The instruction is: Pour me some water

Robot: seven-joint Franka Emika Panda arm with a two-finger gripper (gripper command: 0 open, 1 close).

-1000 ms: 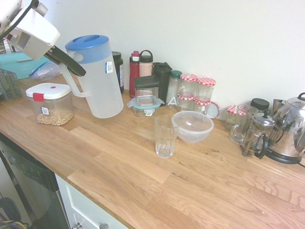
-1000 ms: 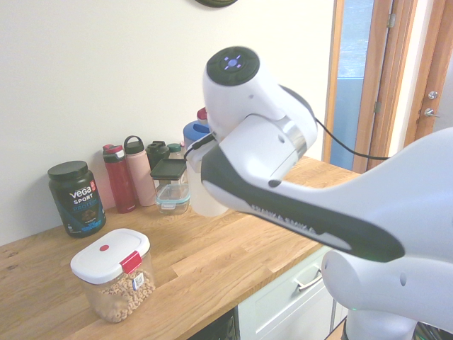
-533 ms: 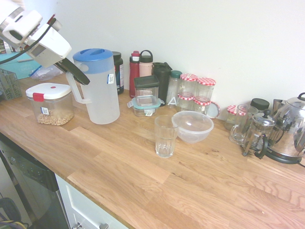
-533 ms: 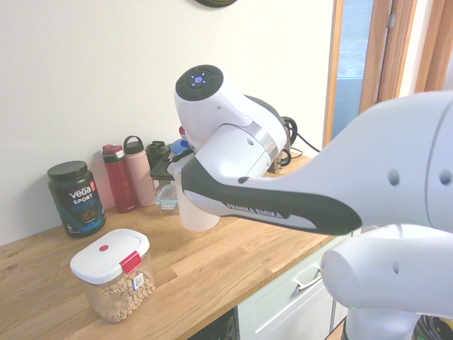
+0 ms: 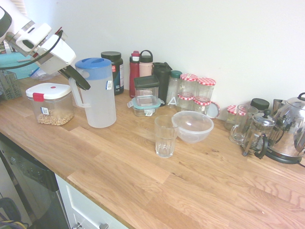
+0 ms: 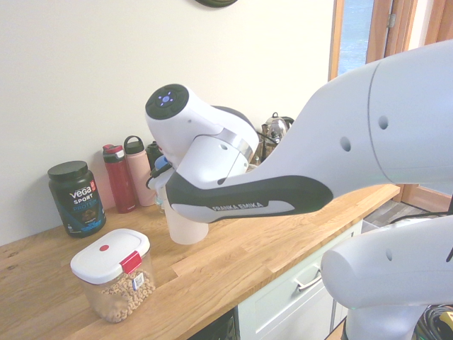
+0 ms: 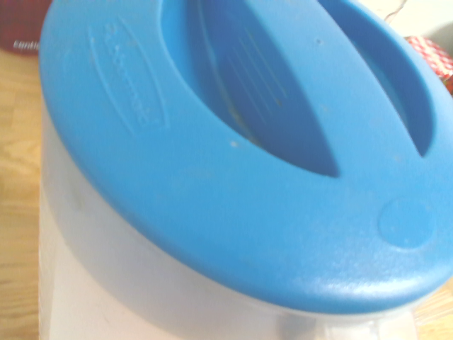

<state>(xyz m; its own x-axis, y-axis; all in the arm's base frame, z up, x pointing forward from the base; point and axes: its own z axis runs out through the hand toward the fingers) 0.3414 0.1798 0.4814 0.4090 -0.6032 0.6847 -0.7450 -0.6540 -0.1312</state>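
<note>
The water is not discernible; its vessel, a tall frosted-white jug (image 5: pixel 99 98) with a blue lid (image 5: pixel 93 63), stands upright with its base on or just above the wooden counter (image 5: pixel 143 176), left of centre. My gripper (image 5: pixel 80 83) comes in from the upper left and is shut on the jug's side handle. The wrist view is filled by the blue lid (image 7: pixel 241 142) from close above. In the second exterior view my arm hides most of the jug; only its lower body (image 6: pixel 185 228) shows. A clear ribbed drinking glass (image 5: pixel 165 136) stands to the jug's right, apart from it.
A lidded cereal box (image 5: pixel 50 103) sits just left of the jug. A clear bowl (image 5: pixel 192 126) lies behind the glass. Bottles, a dark tub (image 5: pixel 112 67) and jars (image 5: pixel 198 93) line the wall. A French press (image 5: pixel 257 135) and kettle (image 5: pixel 290 129) stand far right.
The jug has gone from tilted and raised to upright and has come down to the counter, shifting slightly left with my gripper still on its handle.
</note>
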